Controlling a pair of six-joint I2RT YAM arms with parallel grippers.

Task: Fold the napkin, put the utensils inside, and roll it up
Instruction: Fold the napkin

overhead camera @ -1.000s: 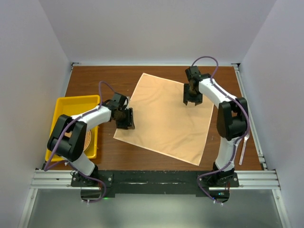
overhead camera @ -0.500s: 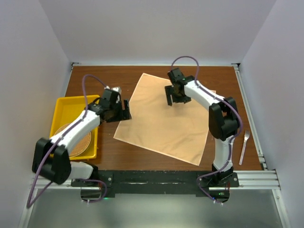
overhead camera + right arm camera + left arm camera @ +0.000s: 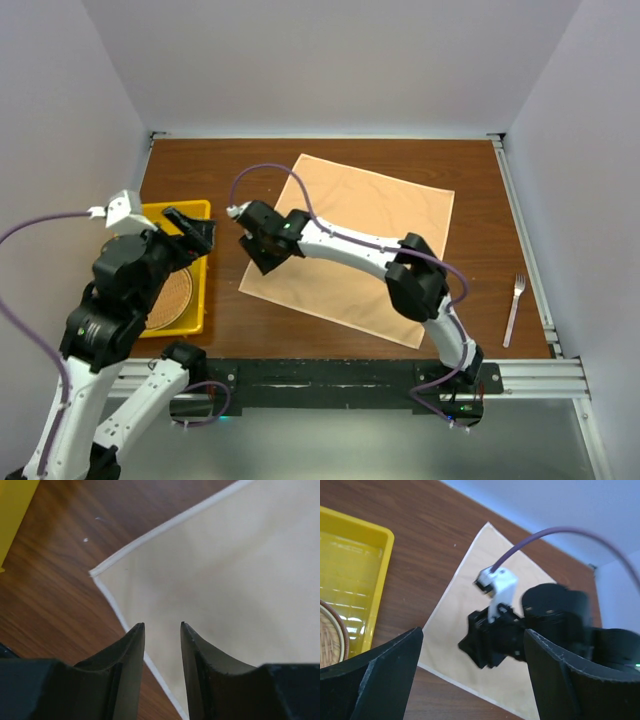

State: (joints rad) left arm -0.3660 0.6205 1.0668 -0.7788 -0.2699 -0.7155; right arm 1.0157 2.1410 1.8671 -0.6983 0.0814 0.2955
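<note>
The peach-orange napkin point(image 3: 370, 240) lies flat and unfolded on the brown table. My right arm reaches across it to the left, with the right gripper point(image 3: 264, 254) low over the napkin's left corner point(image 3: 95, 573). In the right wrist view its jaws point(image 3: 162, 626) stand a narrow gap apart, with nothing between them, just above the cloth's white-hemmed edge. My left gripper point(image 3: 195, 232) is lifted high near the yellow tray, wide open and empty point(image 3: 472, 680); it looks down on the right gripper point(image 3: 490, 642). A silvery fork point(image 3: 514, 308) lies at the table's right edge.
A yellow tray point(image 3: 148, 214) stands at the left with a round wicker mat point(image 3: 172, 298) in it, and also shows in the left wrist view point(image 3: 355, 565). Grey walls close in the table on three sides. Bare wood point(image 3: 55, 600) lies between tray and napkin.
The right arm swept from the napkin's far right side across to its left corner and its jaws narrowed. The left arm rose and drew back toward the tray, its jaws wider.
</note>
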